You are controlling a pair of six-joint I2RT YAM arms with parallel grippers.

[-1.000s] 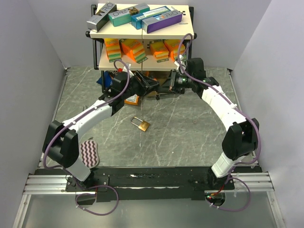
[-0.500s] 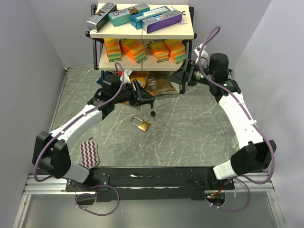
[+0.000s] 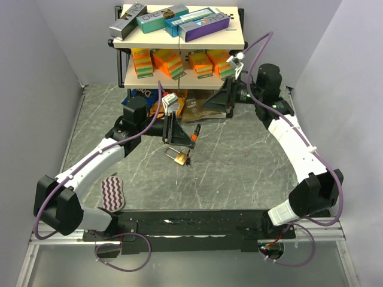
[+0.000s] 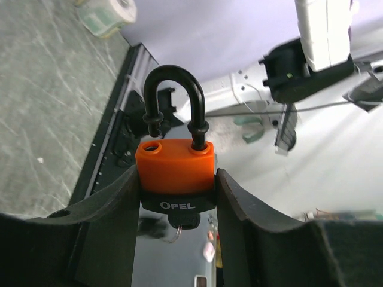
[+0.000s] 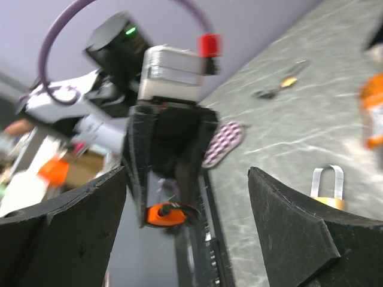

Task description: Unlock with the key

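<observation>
My left gripper [image 3: 190,139] is shut on an orange and black padlock [image 4: 176,173], which it holds by its sides above the table. The black shackle [image 4: 173,89] is raised, with one leg clear of its hole. A black key [image 4: 182,222] sits in the lock's underside with a wire ring hanging from it. My right gripper [image 3: 210,104] hovers open and empty near the shelf, beyond the padlock [image 3: 196,132] and slightly to its right. From the right wrist, the held padlock [image 5: 167,214] shows far off between the wide-apart fingers [image 5: 72,215].
A brass padlock [image 3: 177,156] lies on the table just below the left gripper. A shelf rack [image 3: 179,42] with boxes and sponges stands at the back, with bags under it. A purple striped pad [image 3: 112,192] lies near the left arm's base. Keys hang from the held padlock.
The right gripper has opened and risen near the shelf. The left arm has carried the orange padlock away from the shelf, over the brass one.
</observation>
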